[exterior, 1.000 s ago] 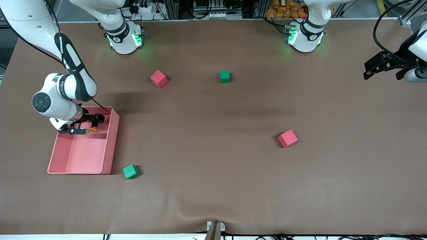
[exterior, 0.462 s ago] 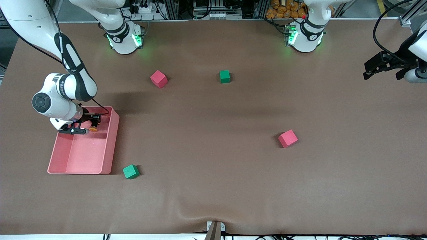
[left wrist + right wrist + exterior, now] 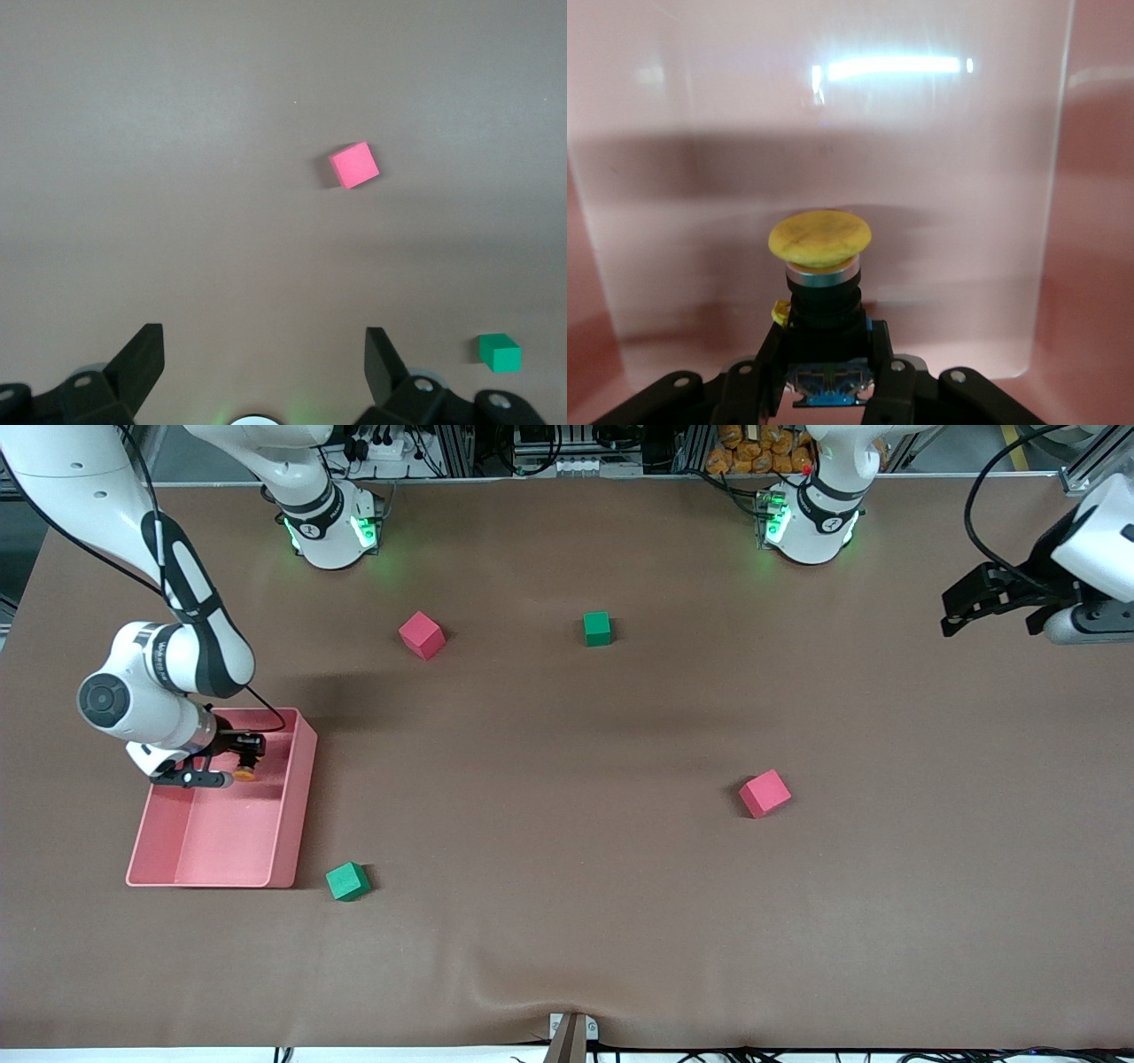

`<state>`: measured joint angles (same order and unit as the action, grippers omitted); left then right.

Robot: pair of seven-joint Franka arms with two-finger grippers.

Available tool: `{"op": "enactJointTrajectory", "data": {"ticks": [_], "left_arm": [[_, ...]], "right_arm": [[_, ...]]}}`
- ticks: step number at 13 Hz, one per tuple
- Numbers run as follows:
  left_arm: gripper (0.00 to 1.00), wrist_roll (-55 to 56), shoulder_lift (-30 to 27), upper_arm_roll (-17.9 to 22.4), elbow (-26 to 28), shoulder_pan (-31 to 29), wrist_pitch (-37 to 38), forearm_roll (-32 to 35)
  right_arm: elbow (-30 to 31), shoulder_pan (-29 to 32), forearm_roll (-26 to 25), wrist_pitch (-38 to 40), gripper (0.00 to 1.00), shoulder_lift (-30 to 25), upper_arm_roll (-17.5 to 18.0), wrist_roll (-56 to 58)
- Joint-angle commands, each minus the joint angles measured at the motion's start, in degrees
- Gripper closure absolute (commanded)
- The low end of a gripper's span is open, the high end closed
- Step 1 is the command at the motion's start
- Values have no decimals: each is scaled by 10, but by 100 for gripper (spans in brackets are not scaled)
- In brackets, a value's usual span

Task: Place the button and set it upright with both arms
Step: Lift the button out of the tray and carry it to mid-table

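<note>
Item: button (image 3: 820, 266), inside the pink bin (image 3: 292, 815) at the right arm's end of the table. My right gripper (image 3: 826, 372) is clamped on its black body, orange cap pointing away from my wrist. In the front view my wrist hides most of the button; only an orange speck shows. My left gripper (image 3: 261, 363) is moving, spread wide and empty, above bare table; a pink cube (image 3: 354, 165) and green cube (image 3: 500, 352) lie below.
</note>
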<state>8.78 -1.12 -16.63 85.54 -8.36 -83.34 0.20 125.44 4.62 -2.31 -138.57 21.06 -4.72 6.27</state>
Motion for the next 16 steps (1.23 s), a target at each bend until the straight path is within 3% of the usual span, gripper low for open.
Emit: {"op": "enactJointTrajectory", "data": {"ticks": [1, 7, 10, 13, 16], "left_arm": [[0, 12, 3, -16, -6, 0, -2, -8], [0, 14, 21, -55, -6, 2, -13, -7], [0, 15, 27, -60, -4, 1, -14, -6], [0, 13, 32, -60, 0, -5, -15, -2], [0, 12, 33, -58, 7, -11, -17, 0]], "right_arm": [[-59, 2, -6, 62, 100, -19, 6, 39], [-180, 2, 10, 155, 100, -31, 17, 183], [-227, -5, 12, 148, 100, -9, 50, 287], [-303, -98, 12, 149, 100, 49, 79, 276], [-400, -223, 7, 153, 100, 133, 78, 96]]}}
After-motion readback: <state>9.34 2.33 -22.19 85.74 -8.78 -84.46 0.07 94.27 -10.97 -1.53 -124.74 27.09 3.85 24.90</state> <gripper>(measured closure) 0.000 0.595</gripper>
